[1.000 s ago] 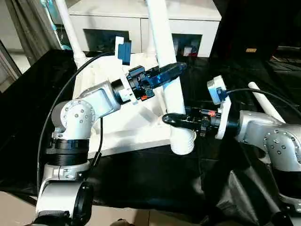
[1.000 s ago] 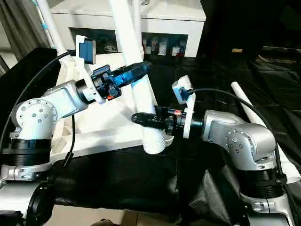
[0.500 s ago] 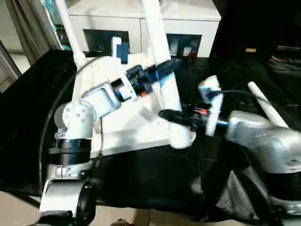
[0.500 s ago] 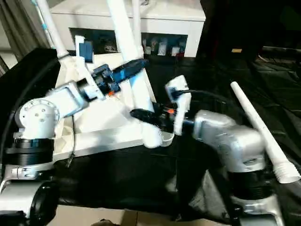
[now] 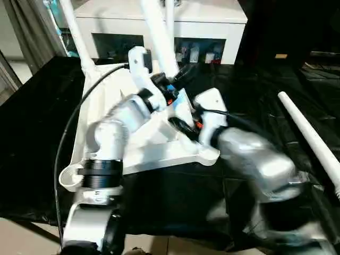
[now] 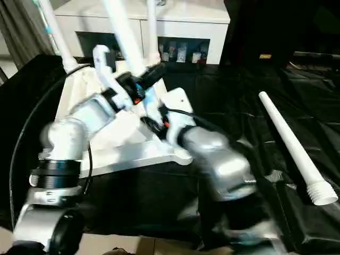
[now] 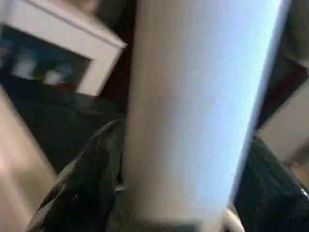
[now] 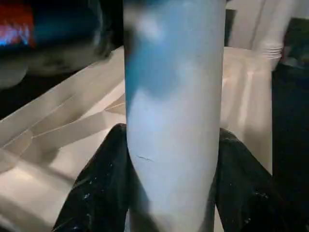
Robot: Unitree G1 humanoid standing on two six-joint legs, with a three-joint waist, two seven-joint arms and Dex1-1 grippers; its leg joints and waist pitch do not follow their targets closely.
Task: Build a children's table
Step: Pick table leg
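On the black-draped table (image 5: 32,133) the white table top (image 5: 101,114) lies upside down, ribs upward, with round corner sockets. The socket at its near left corner (image 5: 68,178) holds nothing. Legs stand in the far sockets: one at the far left (image 5: 74,29) and a thinner-looking one behind (image 5: 170,10). A third leg (image 5: 159,40) leans over the near right corner, with both pincers on it. The left pincer (image 5: 178,79) sits higher on this leg; the left wrist view shows a black finger (image 7: 91,179) on each side of the tube, but whether it clamps cannot be told. The right pincer (image 5: 178,123) is lower, its two fingers (image 8: 104,193) pressed against either side of the tube, gripping it. A fourth leg (image 6: 289,146) lies loose on the cloth at the right, flared end nearest. A white cabinet (image 5: 212,21) with small items behind its glass stands at the far side
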